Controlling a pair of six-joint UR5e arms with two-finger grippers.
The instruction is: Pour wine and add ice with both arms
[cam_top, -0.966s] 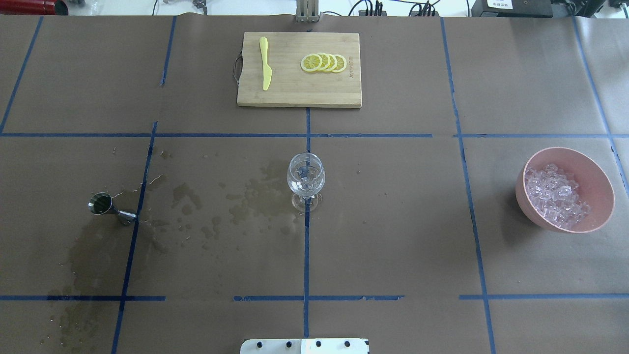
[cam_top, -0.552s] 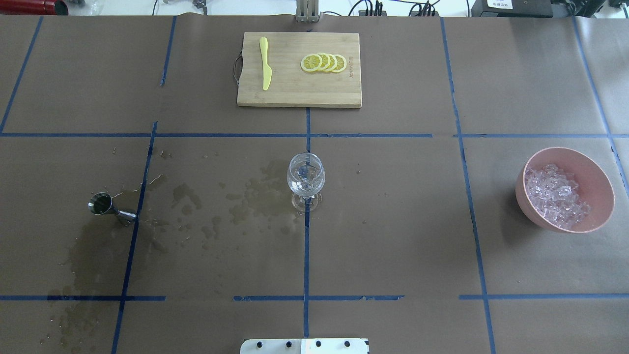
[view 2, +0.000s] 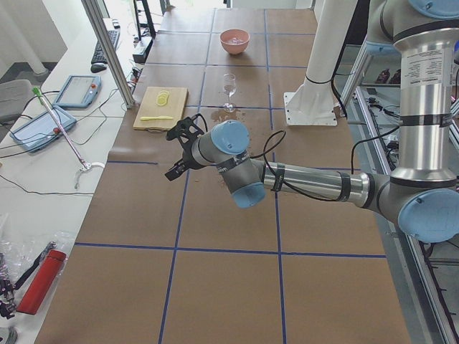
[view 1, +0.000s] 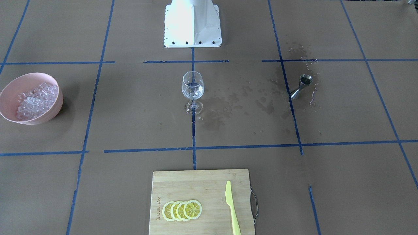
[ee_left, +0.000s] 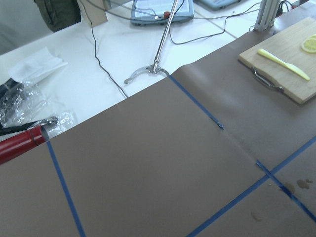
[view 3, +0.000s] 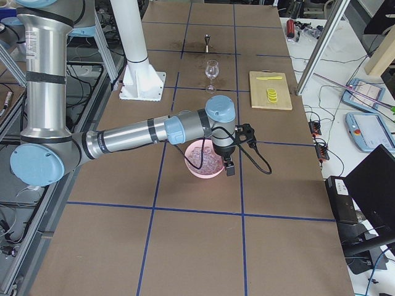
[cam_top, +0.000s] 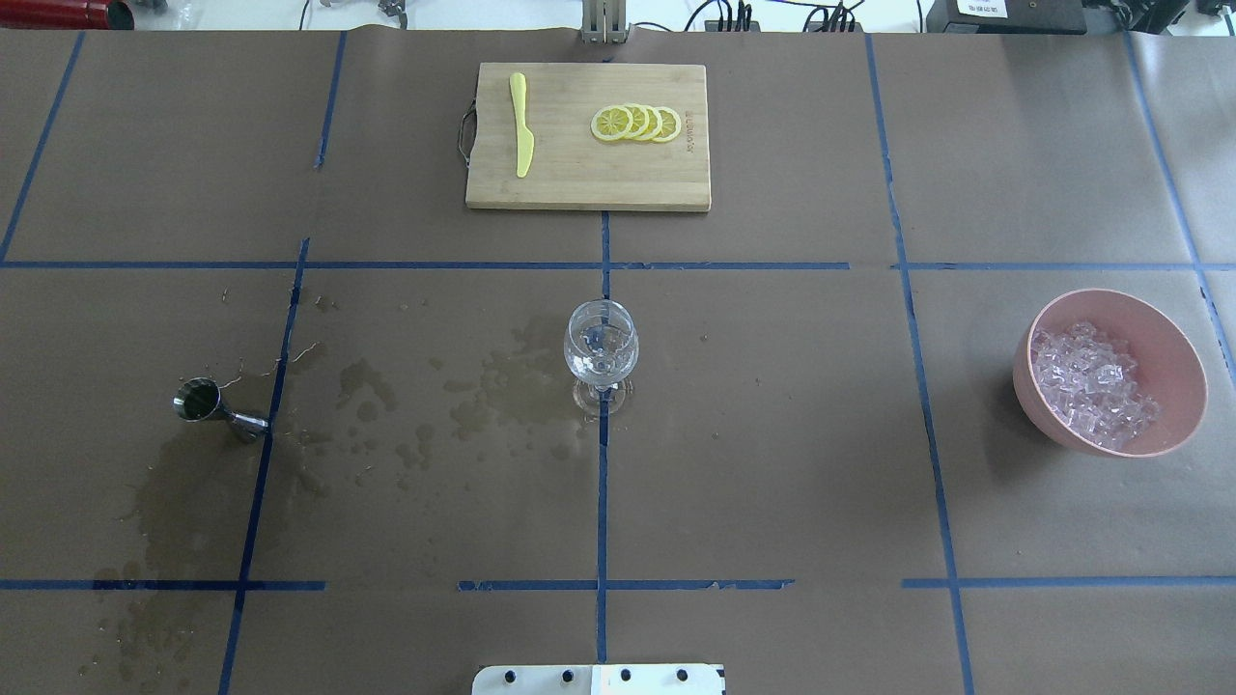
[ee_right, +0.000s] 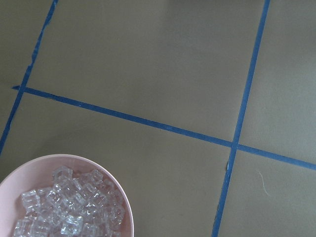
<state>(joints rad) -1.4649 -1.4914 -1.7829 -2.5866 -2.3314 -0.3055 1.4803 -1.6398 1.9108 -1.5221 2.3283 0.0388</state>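
Brown paper crossed by blue tape lines covers the bench (cam_top: 772,434). 1 clear stemmed wine glass (cam_top: 601,352) stands upright at the centre of the overhead frame. 1 steel double-cone jigger (cam_top: 214,408) stands at centre left, with dark wine (cam_top: 196,400) in its upper cup. Wet stains (cam_top: 502,386) mark the paper between jigger and glass. Whether the glass holds liquid cannot be told.

Clear ice cubes (cam_top: 1091,386) fill 1 pink round bowl (cam_top: 1173,333) at centre right. 1 bamboo cutting board (cam_top: 579,179) at top centre carries 1 yellow plastic knife (cam_top: 522,125) and 4 yellow lemon slices (cam_top: 637,123).

The left gripper (view 2: 181,147) hangs above bare paper, and the right gripper (view 3: 229,168) hangs above the paper beside the bowl. Both show in side views only, open and empty.
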